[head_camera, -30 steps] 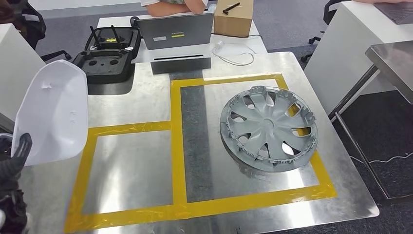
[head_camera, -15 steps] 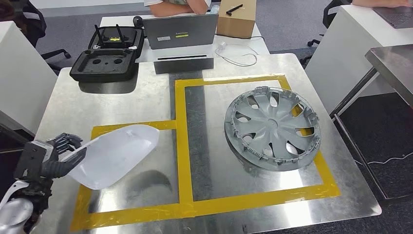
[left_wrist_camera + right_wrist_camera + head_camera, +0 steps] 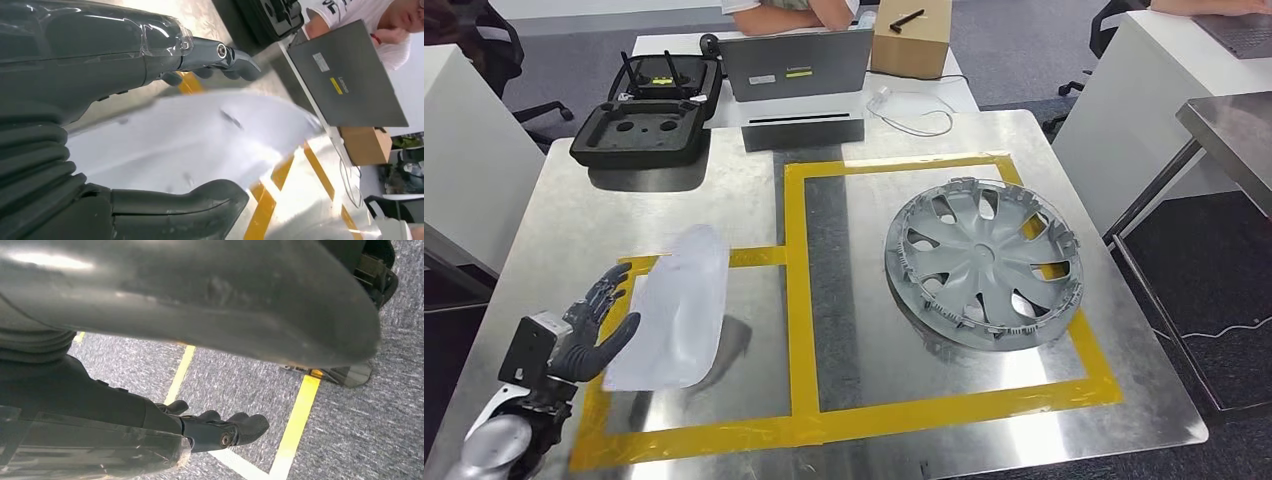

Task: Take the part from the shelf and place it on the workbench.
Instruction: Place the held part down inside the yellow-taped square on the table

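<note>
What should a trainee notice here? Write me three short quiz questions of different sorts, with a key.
1. True or false: the wheel cover lies on the floor.
2. Which thing is right beside the left hand? A) white part B) laptop C) cardboard box
3. Fill in: the boxes on the table are marked out with ___ tape.

Key
1. False: it lies on the table, on the robot's right side.
2. A
3. yellow
</note>
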### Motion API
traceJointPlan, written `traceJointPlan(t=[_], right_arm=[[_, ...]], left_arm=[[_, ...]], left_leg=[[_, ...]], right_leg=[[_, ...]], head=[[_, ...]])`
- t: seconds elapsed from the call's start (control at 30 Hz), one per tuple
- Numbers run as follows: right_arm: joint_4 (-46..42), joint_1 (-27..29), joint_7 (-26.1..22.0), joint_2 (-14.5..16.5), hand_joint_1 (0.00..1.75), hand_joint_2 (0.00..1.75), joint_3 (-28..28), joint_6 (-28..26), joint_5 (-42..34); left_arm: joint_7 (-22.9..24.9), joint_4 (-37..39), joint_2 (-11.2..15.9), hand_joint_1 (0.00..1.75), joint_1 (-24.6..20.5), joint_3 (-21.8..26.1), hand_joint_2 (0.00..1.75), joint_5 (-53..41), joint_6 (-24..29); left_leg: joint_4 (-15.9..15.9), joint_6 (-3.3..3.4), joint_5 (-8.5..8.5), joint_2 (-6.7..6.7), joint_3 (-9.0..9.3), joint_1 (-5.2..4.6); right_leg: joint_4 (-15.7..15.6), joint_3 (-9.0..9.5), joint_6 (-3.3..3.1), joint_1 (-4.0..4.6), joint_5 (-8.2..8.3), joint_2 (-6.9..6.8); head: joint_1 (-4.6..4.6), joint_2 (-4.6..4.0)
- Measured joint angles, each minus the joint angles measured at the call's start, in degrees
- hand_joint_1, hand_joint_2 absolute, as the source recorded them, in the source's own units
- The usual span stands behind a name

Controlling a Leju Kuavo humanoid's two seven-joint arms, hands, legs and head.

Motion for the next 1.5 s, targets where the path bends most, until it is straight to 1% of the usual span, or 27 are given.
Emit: traceJointPlan(t=[0.07,0.13,0.17,0.27,0.3,0.37,0.5,0.6,0.77,0.83,0.9,0.97,1.03,1.1,1.17,1.2,1.23,1.27,1.3,1.33,1.37,1.4,1.43,1.5], right_arm=[[0.0,0.0,0.0,0.0,0.0,0.0,0.0,0.0,0.0],[0.0,0.0,0.0,0.0,0.0,0.0,0.0,-0.1,0.0],[0.0,0.0,0.0,0.0,0.0,0.0,0.0,-0.2,0.0],[0.0,0.3,-0.2,0.0,0.0,0.0,0.0,-0.8,-0.5],[0.0,0.5,-0.3,0.0,0.0,0.0,0.0,-1.0,-0.6],[0.0,0.8,-0.5,0.0,0.0,0.0,0.0,-1.3,-0.7],[0.0,1.3,-0.5,0.0,0.0,0.0,0.0,-1.6,-0.8],[0.0,1.6,-0.5,0.0,0.0,0.0,0.0,-1.8,-0.8],[0.0,1.7,-0.5,0.0,0.0,0.0,0.0,-1.8,-0.8],[0.0,1.7,-0.5,0.0,0.0,0.0,0.0,-1.8,-0.8],[0.0,1.7,-0.5,0.0,0.0,0.0,0.0,-1.9,-0.8],[0.0,1.8,-0.6,0.0,0.0,0.0,0.0,-2.0,-0.8],[0.0,1.8,-0.6,0.1,0.0,0.0,0.0,-2.1,-0.8],[0.0,1.9,-0.7,0.1,0.0,0.0,0.0,-2.1,-0.8],[-0.1,1.9,-0.8,0.1,0.0,0.0,0.0,-2.1,-0.8],[-0.1,2.0,-0.8,0.1,0.0,0.0,0.0,-2.2,-0.9],[-0.1,2.0,-0.8,0.0,0.0,0.0,0.0,-2.2,-0.9],[-0.1,2.0,-0.8,0.0,0.0,0.0,0.0,-2.2,-0.9],[-0.1,2.0,-0.9,0.0,0.0,0.0,0.0,-2.2,-0.9],[-0.1,2.0,-0.9,0.0,0.0,0.0,0.0,-2.2,-0.9],[-0.1,2.1,-0.9,0.1,0.0,0.0,0.0,-2.2,-0.9],[-0.1,2.1,-0.9,0.1,0.0,0.0,0.0,-2.2,-0.9],[0.0,2.1,-0.9,0.1,0.0,0.0,0.0,-2.2,-1.0],[0.0,2.1,-0.9,0.1,0.0,0.0,0.0,-2.2,-1.0]], left_arm=[[-0.1,-0.2,-0.1,0.0,0.1,-0.4,0.0,0.0,0.1],[1.0,-0.8,-0.3,0.0,0.1,-0.8,0.0,-2.4,2.3],[2.1,-1.1,-0.5,0.0,0.1,-1.1,0.0,-4.7,4.9],[4.4,-2.0,-1.4,0.0,0.3,-1.4,0.0,-12.1,17.1],[4.1,-2.3,-1.8,0.0,0.5,-1.3,0.0,-13.3,21.1],[2.1,-3.2,-2.6,0.0,1.2,-0.7,0.0,-13.5,26.6],[-2.5,-5.3,-3.9,0.0,3.3,1.0,0.0,-12.7,32.2],[-3.9,-6.9,-4.6,0.0,4.5,2.0,0.0,-12.5,33.8],[-4.1,-8.7,-5.3,0.0,5.6,3.2,0.0,-12.4,34.0],[-4.8,-9.3,-5.6,0.0,5.9,3.8,0.0,-12.6,34.2],[-7.8,-10.2,-6.5,0.0,6.8,4.9,0.0,-13.6,34.6],[-12.2,-12.2,-8.2,0.0,8.3,6.8,0.0,-15.6,35.0],[-15.1,-14.7,-10.0,0.0,9.9,8.4,0.0,-17.3,35.1],[-16.2,-17.8,-11.7,0.0,11.5,10.0,0.0,-19.1,35.1],[-16.7,-22.0,-14.0,0.0,13.3,11.7,0.0,-20.6,35.2],[-16.8,-23.8,-15.0,0.0,13.8,12.4,0.0,-21.0,35.2],[-16.9,-25.3,-15.7,0.0,14.1,12.7,0.0,-21.2,35.2],[-17.0,-26.2,-16.2,0.0,14.3,13.0,0.0,-21.2,35.2],[-17.1,-26.7,-16.5,0.0,14.7,13.2,0.0,-21.3,35.3],[-17.2,-27.2,-16.8,0.0,15.0,13.3,0.0,-21.4,35.3],[-17.4,-27.6,-17.2,0.0,15.4,13.5,0.0,-21.7,35.3],[-17.7,-28.2,-17.5,0.0,15.7,13.6,0.0,-22.3,35.3],[-18.0,-28.9,-17.9,0.0,15.9,13.7,0.0,-23.4,35.3],[-17.7,-30.5,-18.8,0.0,16.4,13.7,0.0,-27.2,35.3]], left_leg=[[0.0,0.05,0.04,0.0,0.0,0.0],[0.0,0.09,0.06,-0.01,0.01,0.0],[0.0,0.1,0.07,-0.01,0.01,0.0],[0.0,0.13,0.09,-0.01,0.0,0.0],[0.0,0.13,0.09,-0.01,0.0,0.0],[0.0,0.14,0.1,0.02,0.01,0.01],[0.0,0.14,0.1,0.11,0.02,0.01],[0.0,0.15,0.1,0.17,0.02,0.0],[0.0,0.18,0.12,0.32,0.02,-0.01],[0.0,0.2,0.13,0.37,0.03,-0.01],[0.0,0.2,0.14,0.47,0.03,-0.01],[0.0,0.21,0.13,0.6,0.05,-0.01],[0.2,0.56,0.01,0.69,0.01,-0.18],[0.4,1.16,-0.1,0.72,-0.02,-0.42],[-0.2,1.64,0.35,0.82,0.27,-0.2],[-0.6,1.83,0.65,0.87,0.45,0.0],[-0.9,1.98,0.95,0.93,0.63,0.25],[-1.1,2.03,1.11,0.98,0.72,0.38],[-1.0,2.08,1.16,1.0,0.71,0.48],[-1.0,2.07,1.17,1.02,0.71,0.55],[-0.9,2.02,1.14,1.02,0.72,0.62],[-0.7,1.89,1.06,0.98,0.74,0.71],[-0.5,1.64,0.9,0.88,0.8,0.84],[0.0,0.88,0.37,0.71,0.93,1.04]], right_leg=[[0.0,0.0,0.03,0.0,0.02,-0.01],[0.0,0.0,0.07,0.0,0.05,-0.03],[0.0,0.0,0.09,0.0,0.06,-0.05],[0.0,0.01,0.15,0.0,0.11,-0.1],[0.0,0.01,0.16,0.0,0.11,-0.11],[0.0,0.03,0.16,0.0,0.11,-0.12],[0.0,0.06,0.16,0.0,0.11,-0.11],[0.0,0.09,0.17,0.0,0.12,-0.11],[0.0,0.14,0.21,-0.01,0.15,-0.09],[0.0,0.14,0.24,-0.02,0.18,-0.07],[0.0,0.14,0.25,-0.02,0.19,-0.03],[0.0,0.14,0.25,-0.02,0.19,0.04],[-0.1,0.13,0.52,-0.12,0.26,0.09],[-0.1,0.13,0.92,-0.31,0.35,0.12],[0.1,0.05,1.27,-0.32,0.16,0.14],[1.1,-0.39,1.54,-0.36,-0.64,0.1],[3.4,-1.43,1.87,-0.46,-2.16,0.03],[7.3,-3.14,2.23,-0.7,-4.29,-0.07],[12.1,-5.28,2.61,-0.99,-6.58,-0.13],[16.5,-7.26,2.95,-1.3,-8.33,-0.2],[19.3,-8.49,3.24,-1.6,-9.03,-0.31],[19.6,-8.63,3.47,-1.88,-8.51,-0.43],[17.3,-7.55,3.64,-2.12,-6.81,-0.53],[8.6,-3.43,3.74,-2.36,-2.21,-0.59]], head=[[-0.02,-0.01],[-0.02,-0.01],[-0.02,-0.01],[-0.04,0.0],[-0.05,-0.01],[-0.04,-0.01],[-0.04,0.0],[-0.02,-0.01],[-0.01,0.0],[-0.02,-0.01],[-0.05,-0.01],[-0.09,0.0],[-0.09,0.0],[-0.15,-0.01],[-0.35,0.0],[-0.34,0.0],[-0.15,-0.01],[0.09,-0.01],[0.34,-0.01],[0.48,0.0],[0.47,0.0],[0.45,0.0],[0.47,-0.01],[0.64,-0.01]])
